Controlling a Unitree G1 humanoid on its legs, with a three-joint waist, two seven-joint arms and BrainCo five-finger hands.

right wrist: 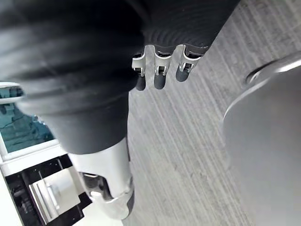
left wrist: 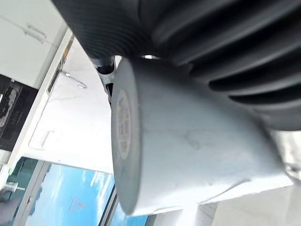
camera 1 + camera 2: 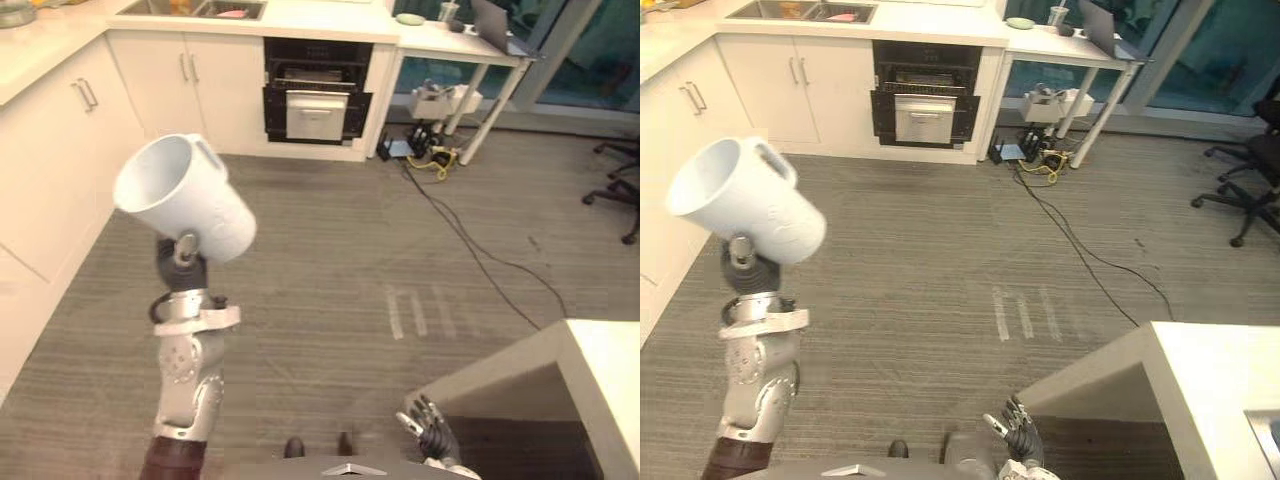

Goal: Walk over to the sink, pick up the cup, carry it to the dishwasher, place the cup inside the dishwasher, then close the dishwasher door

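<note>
Cabinets [image 3: 60,170] are noted along the left edge, meeting the back counter at a corner. The cup [image 3: 190,200] is held raised and tilted in the left hand [image 3: 180,265], clear of the cabinet fronts. One digit is seen against the cup's wall, and the rest are hidden behind it. At the back, the sink [image 3: 190,8] is set in the counter, and the dishwasher [image 3: 315,95] is seen to its right, dark and open-fronted. Open floor [image 3: 330,260] is recorded between robot and dishwasher. A cable [image 3: 455,232] is laid across the floor further right. The right hand [image 3: 430,432] is hung low, fingers relaxed and empty, just beside the corner of a white counter [image 3: 600,370].
</note>
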